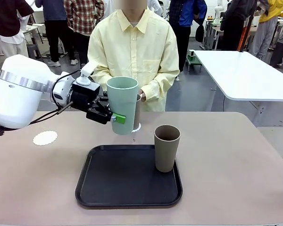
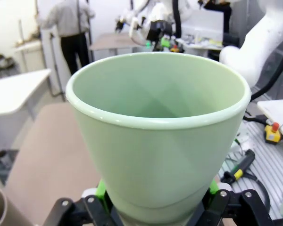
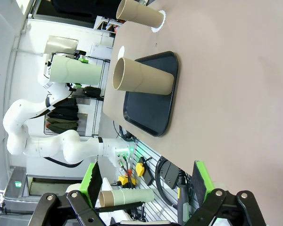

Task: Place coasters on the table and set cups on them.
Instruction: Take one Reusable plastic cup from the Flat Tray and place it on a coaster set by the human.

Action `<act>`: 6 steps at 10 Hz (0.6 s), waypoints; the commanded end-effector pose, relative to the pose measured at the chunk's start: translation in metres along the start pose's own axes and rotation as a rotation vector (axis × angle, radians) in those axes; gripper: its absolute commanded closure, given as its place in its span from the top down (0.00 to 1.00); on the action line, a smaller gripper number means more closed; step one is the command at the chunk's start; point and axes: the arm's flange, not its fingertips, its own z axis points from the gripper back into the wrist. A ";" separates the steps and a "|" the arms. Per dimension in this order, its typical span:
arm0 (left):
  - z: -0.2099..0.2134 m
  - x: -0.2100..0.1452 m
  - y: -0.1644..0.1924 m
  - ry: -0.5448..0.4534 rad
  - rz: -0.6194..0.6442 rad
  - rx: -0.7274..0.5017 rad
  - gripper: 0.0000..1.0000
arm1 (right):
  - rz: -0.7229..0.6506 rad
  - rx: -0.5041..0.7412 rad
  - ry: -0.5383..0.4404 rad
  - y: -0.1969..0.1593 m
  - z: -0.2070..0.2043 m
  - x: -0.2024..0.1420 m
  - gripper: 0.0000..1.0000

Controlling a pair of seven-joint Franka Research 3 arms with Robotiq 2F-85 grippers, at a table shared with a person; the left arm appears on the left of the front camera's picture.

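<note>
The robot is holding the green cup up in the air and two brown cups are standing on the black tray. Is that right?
Not quite: only one brown cup stands on the black tray; the other brown cup stands on a coaster on the table, as the right wrist view shows. The left gripper does hold the green cup up.
</note>
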 end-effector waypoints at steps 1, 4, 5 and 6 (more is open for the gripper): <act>-0.003 -0.008 0.004 -0.001 0.006 -0.007 0.80 | 0.011 0.018 -0.011 -0.001 0.000 0.002 1.00; -0.001 -0.007 0.002 0.001 0.014 -0.003 0.85 | 0.011 0.018 -0.011 -0.001 0.000 0.002 1.00; 0.035 -0.024 0.026 0.002 0.017 0.062 0.85 | 0.011 0.018 -0.011 -0.001 0.000 0.002 1.00; 0.070 -0.032 0.040 -0.005 0.022 0.097 0.85 | 0.011 0.018 -0.011 -0.001 0.000 0.002 1.00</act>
